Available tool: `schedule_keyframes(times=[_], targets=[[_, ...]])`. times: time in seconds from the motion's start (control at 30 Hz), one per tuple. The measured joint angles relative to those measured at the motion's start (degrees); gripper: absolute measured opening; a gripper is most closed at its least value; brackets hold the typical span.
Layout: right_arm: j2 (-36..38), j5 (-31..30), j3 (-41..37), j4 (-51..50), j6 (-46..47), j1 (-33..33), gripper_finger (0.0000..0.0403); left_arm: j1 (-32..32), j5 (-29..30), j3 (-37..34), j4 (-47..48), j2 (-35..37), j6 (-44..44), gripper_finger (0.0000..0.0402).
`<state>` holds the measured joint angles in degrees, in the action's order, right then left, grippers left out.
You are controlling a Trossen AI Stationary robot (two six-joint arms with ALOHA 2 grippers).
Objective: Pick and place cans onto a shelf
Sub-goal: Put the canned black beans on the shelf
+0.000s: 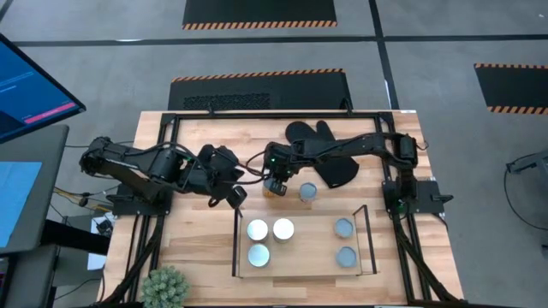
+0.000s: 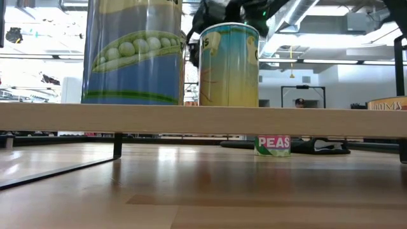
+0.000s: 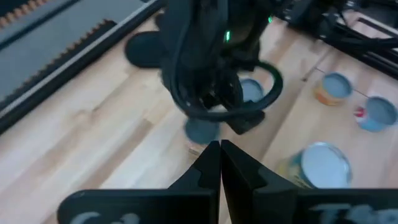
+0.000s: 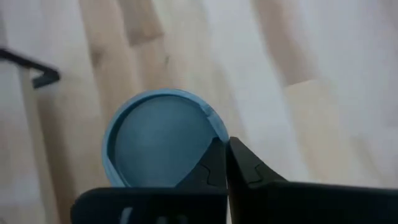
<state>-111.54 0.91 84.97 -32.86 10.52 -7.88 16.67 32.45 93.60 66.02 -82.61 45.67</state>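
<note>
From the low view I read "PEAS" in white letters on the pink and green label of a can (image 2: pixel 273 145) standing on the desk beyond the shelf (image 2: pixel 203 119). A yellow-blue can (image 2: pixel 229 65) on the shelf shows a lone "S" at its label's left edge. On a box (image 2: pixel 387 104) at far right the letters are too cut off to read.

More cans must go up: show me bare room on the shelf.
The shelf's middle strip is bare, bordered by three cans at its left end and two cans at its right. Crowded between it and the oven mitt: right gripper, loose can, left gripper.
</note>
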Motion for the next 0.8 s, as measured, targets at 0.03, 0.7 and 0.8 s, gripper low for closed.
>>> schedule_keyframes(times=[0.03,0.7,0.8], targets=[[0.9,-1.9,0.0,0.1,0.0,0.4,0.0004,0.0,-0.6,0.0,-0.2,0.0,0.0,0.0000],[25.8,-11.7,0.1,-13.2,2.5,6.0,0.0003,-4.5,0.9,0.0,-11.9,0.0,-9.6,0.0000],[27.6,-11.7,0.1,-17.0,4.4,9.1,0.0003,-4.5,1.8,0.0,-11.5,0.0,-10.9,0.0000]])
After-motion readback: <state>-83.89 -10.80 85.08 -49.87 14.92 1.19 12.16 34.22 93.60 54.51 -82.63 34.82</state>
